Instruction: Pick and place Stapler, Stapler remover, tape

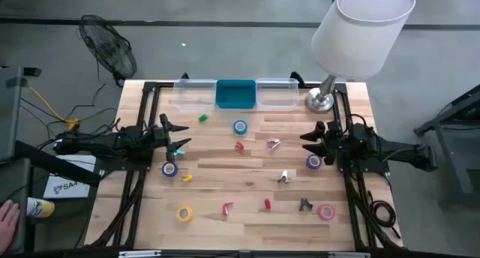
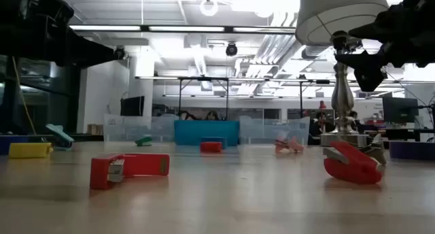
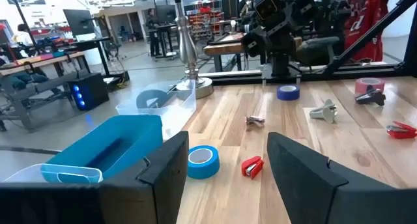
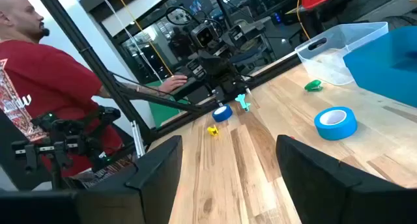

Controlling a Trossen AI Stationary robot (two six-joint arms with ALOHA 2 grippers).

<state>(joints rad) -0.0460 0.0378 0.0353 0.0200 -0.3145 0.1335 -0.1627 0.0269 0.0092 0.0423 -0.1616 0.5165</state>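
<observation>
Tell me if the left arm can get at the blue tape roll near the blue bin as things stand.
Probably yes. The left gripper hangs open at the table's left side, and the blue tape roll lies flat on bare wood in front of the blue bin, nothing between them.

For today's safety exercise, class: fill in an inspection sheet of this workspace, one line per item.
Surface: wooden table, scattered with items.
Job's things: blue tape, yellow tape, pink tape; red stapler.
Clutter: lamp, blue bin between clear bins.
Grippers: left gripper and right gripper both open, holding nothing.
Cables: yellow cable left of the table.
Surroundings: fan; person in red.
</observation>
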